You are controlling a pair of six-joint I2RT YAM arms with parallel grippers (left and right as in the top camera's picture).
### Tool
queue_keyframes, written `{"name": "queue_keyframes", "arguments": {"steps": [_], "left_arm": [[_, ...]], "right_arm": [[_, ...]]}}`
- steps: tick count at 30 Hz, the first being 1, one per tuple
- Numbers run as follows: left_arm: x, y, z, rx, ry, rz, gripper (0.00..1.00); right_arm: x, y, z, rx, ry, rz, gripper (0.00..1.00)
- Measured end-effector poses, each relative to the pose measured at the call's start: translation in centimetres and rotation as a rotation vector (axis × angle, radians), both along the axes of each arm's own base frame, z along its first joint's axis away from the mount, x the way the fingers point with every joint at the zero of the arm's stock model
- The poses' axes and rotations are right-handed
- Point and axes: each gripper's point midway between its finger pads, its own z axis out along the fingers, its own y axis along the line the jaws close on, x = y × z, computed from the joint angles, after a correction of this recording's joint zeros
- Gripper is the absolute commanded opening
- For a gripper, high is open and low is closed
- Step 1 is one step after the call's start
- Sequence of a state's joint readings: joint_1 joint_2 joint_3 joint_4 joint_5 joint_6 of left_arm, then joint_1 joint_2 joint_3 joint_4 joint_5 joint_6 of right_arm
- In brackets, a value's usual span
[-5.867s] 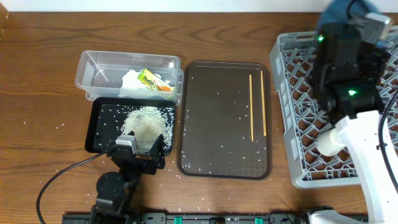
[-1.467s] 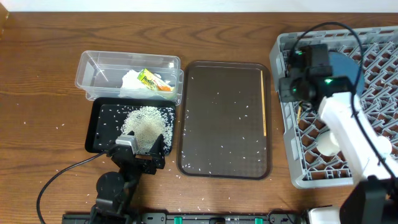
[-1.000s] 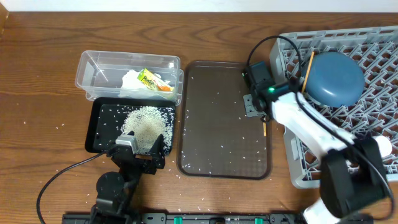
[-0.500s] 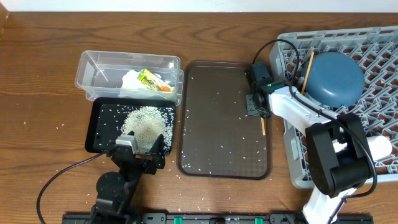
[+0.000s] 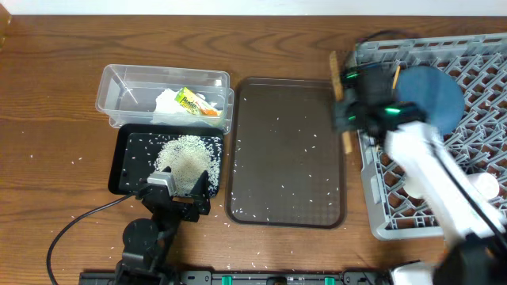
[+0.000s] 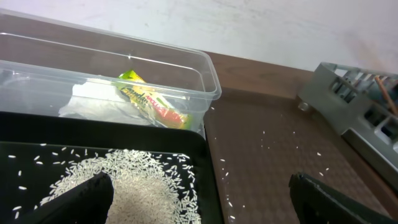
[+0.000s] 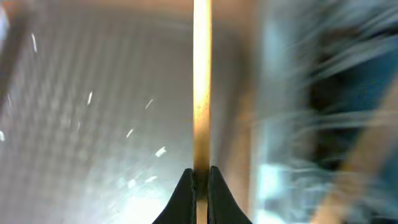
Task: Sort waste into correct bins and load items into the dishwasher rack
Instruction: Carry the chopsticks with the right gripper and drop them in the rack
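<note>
My right gripper [image 5: 345, 119] is shut on a wooden chopstick [image 5: 336, 67] and holds it in the air over the gap between the brown tray and the grey rack [image 5: 380, 215]. The right wrist view shows the jaws [image 7: 200, 177] pinching that chopstick [image 7: 201, 93]. A second chopstick [image 5: 394, 75] leans in the rack beside the blue plate [image 5: 434, 95]. My left gripper [image 5: 170, 186] is open and empty over the near edge of the black tray [image 5: 127, 142], which holds a rice pile [image 5: 186, 158]. The clear tub [image 5: 119, 87] holds the tissue [image 5: 168, 103] and wrapper [image 5: 188, 100].
The brown serving tray [image 5: 285, 150] lies in the middle with scattered rice grains on it. More loose grains dot the table around the black tray. In the left wrist view the tub [image 6: 205, 68], the rice pile [image 6: 124, 186] and the rack corner [image 6: 348, 106] show.
My right gripper has closed on the chopstick at the brown tray's right edge, lifted it and moved it right toward the rack. The left arm has not moved.
</note>
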State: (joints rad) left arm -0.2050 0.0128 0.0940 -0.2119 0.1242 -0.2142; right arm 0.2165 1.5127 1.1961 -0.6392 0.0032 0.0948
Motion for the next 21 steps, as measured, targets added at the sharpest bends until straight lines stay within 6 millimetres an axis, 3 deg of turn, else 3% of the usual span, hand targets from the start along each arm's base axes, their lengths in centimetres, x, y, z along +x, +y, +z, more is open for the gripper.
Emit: {"name": "queue_keyframes", "arguments": {"steps": [3, 8, 10, 12, 14, 18, 21], "left_arm": [[0.0, 0.0, 0.0, 0.0, 0.0, 0.0, 0.93], [0.0, 0.0, 0.0, 0.0, 0.0, 0.0, 0.93], [0.0, 0.0, 0.0, 0.0, 0.0, 0.0, 0.93], [0.0, 0.0, 0.0, 0.0, 0.0, 0.0, 0.93], [0.0, 0.0, 0.0, 0.0, 0.0, 0.0, 0.93], [0.0, 0.0, 0.0, 0.0, 0.0, 0.0, 0.93], [0.0, 0.0, 0.0, 0.0, 0.0, 0.0, 0.93]], "right_arm": [[0.7, -4.0, 2.5, -0.02, -0.073, -0.062, 0.01], [1.3, -8.2, 1.0, -0.057, -0.037, -0.131, 0.01], [1.6, -8.6, -0.2, -0.065, -0.011, -0.132, 0.04], [2.0, -8.7, -1.5, -0.066, 0.013, -0.132, 0.22], [2.0, -8.7, -2.6, -0.07, 0.039, -0.128, 0.32], [1.9, -8.6, -3.2, -0.052, 0.057, -0.146, 0.29], [1.8, -8.5, -3.1, -0.037, 0.059, -0.165, 0.1]]}}
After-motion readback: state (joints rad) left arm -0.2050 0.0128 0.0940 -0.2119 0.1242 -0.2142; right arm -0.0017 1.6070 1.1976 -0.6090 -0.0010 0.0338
